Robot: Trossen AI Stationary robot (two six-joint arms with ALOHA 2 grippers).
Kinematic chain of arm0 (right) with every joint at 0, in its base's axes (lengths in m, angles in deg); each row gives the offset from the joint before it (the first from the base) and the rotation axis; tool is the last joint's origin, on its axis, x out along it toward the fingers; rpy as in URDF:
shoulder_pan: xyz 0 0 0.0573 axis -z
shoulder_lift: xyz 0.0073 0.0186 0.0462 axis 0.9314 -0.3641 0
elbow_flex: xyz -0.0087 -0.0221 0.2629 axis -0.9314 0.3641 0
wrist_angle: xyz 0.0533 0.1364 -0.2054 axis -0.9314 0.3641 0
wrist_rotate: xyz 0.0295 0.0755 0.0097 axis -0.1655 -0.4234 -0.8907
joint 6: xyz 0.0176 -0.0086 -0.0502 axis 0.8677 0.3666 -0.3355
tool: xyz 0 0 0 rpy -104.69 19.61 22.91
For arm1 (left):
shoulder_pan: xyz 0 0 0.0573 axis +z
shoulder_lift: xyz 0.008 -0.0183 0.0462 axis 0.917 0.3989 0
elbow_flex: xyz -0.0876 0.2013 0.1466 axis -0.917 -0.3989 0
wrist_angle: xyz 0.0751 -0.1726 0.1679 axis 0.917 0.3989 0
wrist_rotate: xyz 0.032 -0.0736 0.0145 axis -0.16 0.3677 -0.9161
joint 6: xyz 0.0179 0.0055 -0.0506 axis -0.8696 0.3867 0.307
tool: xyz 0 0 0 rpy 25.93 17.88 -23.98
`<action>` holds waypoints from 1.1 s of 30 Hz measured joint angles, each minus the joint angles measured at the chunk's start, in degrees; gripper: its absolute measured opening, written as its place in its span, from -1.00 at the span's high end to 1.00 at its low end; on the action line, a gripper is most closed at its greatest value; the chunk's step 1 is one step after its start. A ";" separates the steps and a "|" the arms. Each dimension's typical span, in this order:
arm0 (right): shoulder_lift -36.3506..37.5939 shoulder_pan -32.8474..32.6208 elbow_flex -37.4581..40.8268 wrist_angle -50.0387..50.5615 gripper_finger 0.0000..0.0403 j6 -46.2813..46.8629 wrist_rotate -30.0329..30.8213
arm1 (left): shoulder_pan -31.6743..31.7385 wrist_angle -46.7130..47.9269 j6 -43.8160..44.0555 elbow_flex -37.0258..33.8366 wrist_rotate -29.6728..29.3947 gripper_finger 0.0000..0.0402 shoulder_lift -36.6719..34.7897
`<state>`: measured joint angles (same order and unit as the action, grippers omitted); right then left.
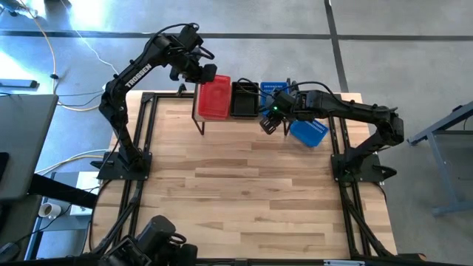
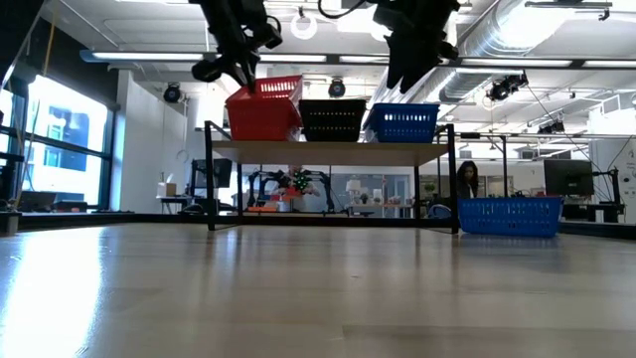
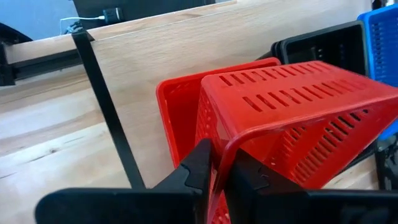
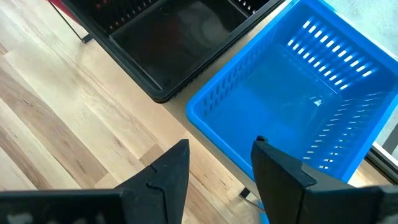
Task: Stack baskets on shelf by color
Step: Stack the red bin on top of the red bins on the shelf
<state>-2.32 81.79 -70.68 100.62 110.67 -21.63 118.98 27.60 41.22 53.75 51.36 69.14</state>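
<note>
left gripper (image 3: 216, 174): fingers closed on the thin rim of a red basket, one finger on each side of the wall.
held red basket (image 3: 292, 118): tilted, partly nested in a second red basket (image 3: 177, 118) that sits on the shelf; its raised end leans toward the left gripper.
left arm (image 1: 140, 70): reaches over the shelf's left end from the middle of the bench's left edge.
right gripper (image 4: 217, 165): fingers spread apart, holding nothing, hovering above the near rim of the blue basket on the shelf.
right arm (image 1: 355, 111): stretches from the bench's right edge toward the shelf's right end.
shelf (image 2: 328, 151): light wood top on thin black legs, standing along the bench's far edge.
red stack (image 2: 263, 114): at the shelf's left end.
black basket (image 2: 332, 119): in the shelf's middle, between red and blue.
blue basket on the shelf (image 2: 402, 121): at the shelf's right end, just beside the black one.
loose blue basket (image 2: 510, 215): on the bench top near its far right corner, just beside the shelf's right legs.
</note>
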 joint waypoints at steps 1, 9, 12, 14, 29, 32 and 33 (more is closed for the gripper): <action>0.00 0.00 -0.01 0.00 0.22 0.01 0.00 | 0.00 -0.16 0.16 0.00 0.26 0.88 0.01; 0.00 0.00 -0.01 0.00 0.22 0.01 0.00 | 0.00 0.43 0.93 0.00 0.16 0.84 0.01; 0.00 0.00 0.01 0.01 0.22 -0.80 0.00 | 0.00 0.41 0.91 0.00 0.00 0.77 0.01; 0.00 0.00 0.00 0.18 0.22 -1.06 0.00 | 0.00 0.41 0.97 0.00 -0.26 0.69 0.01; 0.00 0.00 0.01 1.29 0.22 -1.93 0.00 | 1.51 -2.77 -0.52 -0.04 -5.38 0.38 -1.50; 0.00 0.00 0.01 1.29 0.22 -1.12 0.00 | 1.41 -4.51 -2.23 -0.02 -8.75 0.40 -2.80; 0.00 0.00 0.01 1.29 0.22 -0.91 0.00 | 0.90 -5.65 -3.42 -0.02 -9.67 0.41 -3.27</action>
<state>-2.32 81.79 -70.67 101.91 109.76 -21.63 119.88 21.95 37.80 53.73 41.69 65.87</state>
